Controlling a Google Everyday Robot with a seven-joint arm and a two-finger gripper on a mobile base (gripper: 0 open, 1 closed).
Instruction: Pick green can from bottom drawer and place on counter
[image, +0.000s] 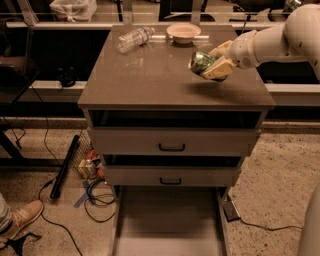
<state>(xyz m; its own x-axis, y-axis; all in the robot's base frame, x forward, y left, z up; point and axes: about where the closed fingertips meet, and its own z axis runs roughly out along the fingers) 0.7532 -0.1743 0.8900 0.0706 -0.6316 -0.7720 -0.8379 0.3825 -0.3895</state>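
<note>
The end effector (210, 64) hangs over the right side of the tabletop (155, 80), at about three o'clock from its centre. It is at the end of a white arm (280, 42) that comes in from the two o'clock corner of the view. Its two pale fingers (220, 50) are closed around the green can (201, 62), one above it and one below. The can is tilted nearly onto its side, with one silver end facing roughly nine o'clock. A soft shadow lies on the glossy surface just below it, toward six o'clock, so the can seems to be held a little clear of the tabletop, though whether its lower edge touches is hard to judge from this angle.

Toward eleven o'clock on the tabletop a clear plastic bottle (134, 39) lies on its side. A shallow pale bowl (184, 32) sits near the back edge at about twelve o'clock, well apart from the can.

Below the top, the two upper drawers (172, 142) with black handles are slightly open. The bottom drawer (170, 220) is pulled far out toward six o'clock, showing its flat grey floor.

On the floor at about eight o'clock from the cabinet are loose cables (97, 200), a black bar (64, 167) and a brown shoe (20, 219).
</note>
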